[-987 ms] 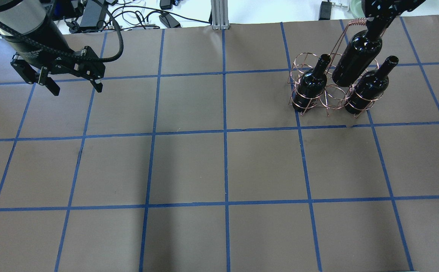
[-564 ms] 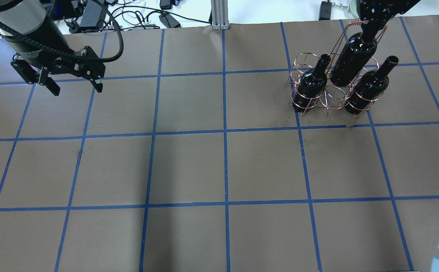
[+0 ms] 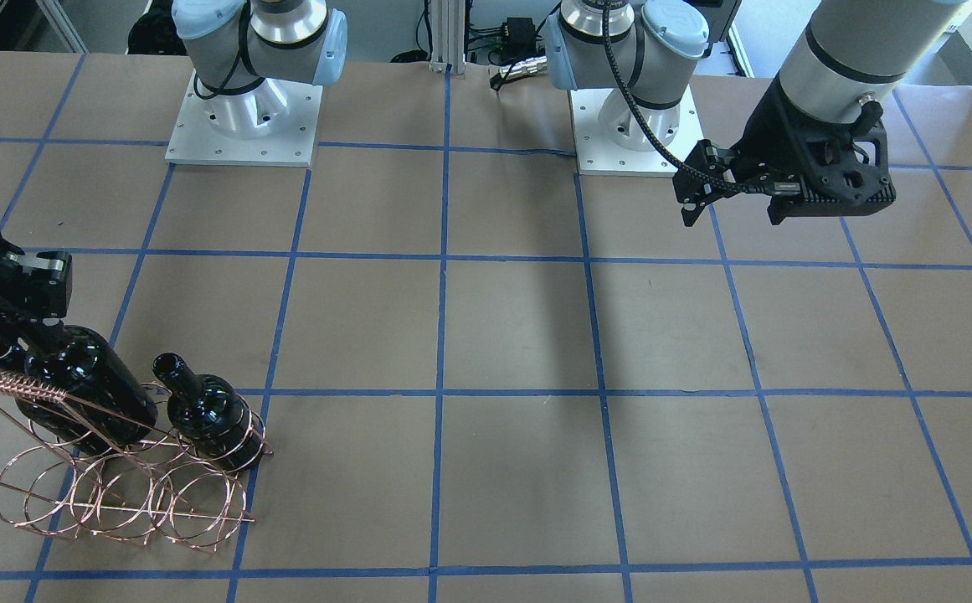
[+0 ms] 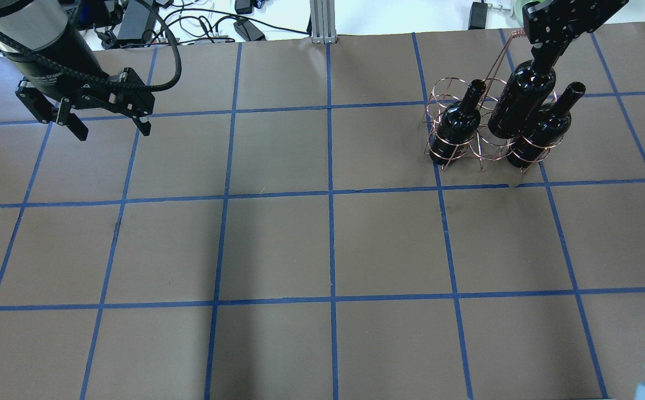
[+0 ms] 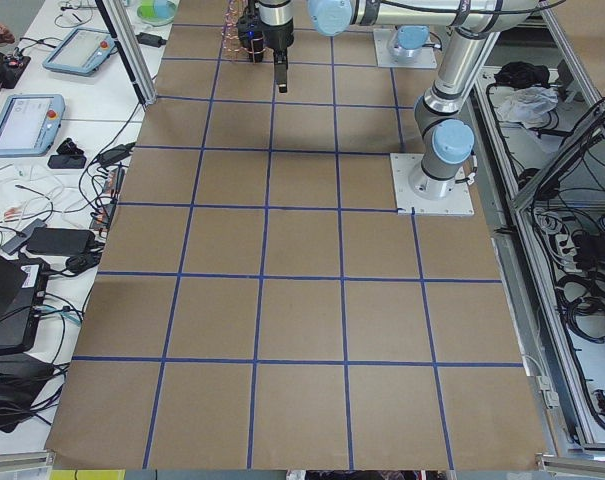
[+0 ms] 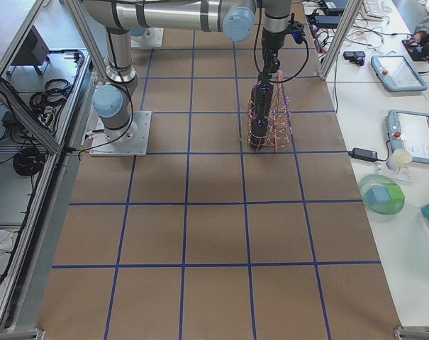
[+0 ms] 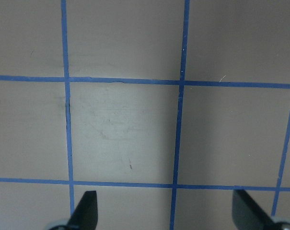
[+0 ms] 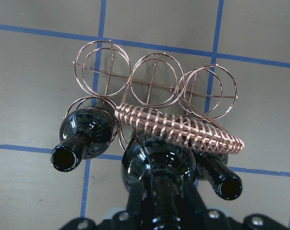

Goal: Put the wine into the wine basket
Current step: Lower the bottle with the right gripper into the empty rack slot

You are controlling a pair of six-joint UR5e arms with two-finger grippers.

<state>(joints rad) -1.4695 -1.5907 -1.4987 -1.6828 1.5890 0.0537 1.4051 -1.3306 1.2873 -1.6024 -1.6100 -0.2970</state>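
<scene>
My right gripper point(image 4: 547, 47) is shut on the neck of a glossy black wine bottle point(image 4: 522, 100) and holds it tilted, with its base just above the rings of the copper wire basket point(image 4: 483, 141). The base is between two like bottles that stand in the basket's outer rings, one on the left point(image 4: 461, 125) and one on the right point(image 4: 544, 130). The right wrist view shows the held bottle point(image 8: 159, 163) under the coiled handle point(image 8: 178, 127). In the front view the held bottle point(image 3: 88, 389) leans behind the basket frame point(image 3: 117, 502). My left gripper point(image 4: 113, 133) is open and empty, far to the left.
Three rings of the basket's far row point(image 8: 154, 79) hold nothing. Cables and power bricks point(image 4: 189, 22) lie past the table's far edge. The two arm bases point(image 3: 243, 117) stand on the brown table with its blue tape grid point(image 4: 330, 194).
My right gripper has lowered the held bottle a little further between the two standing bottles. The left arm has not moved.
</scene>
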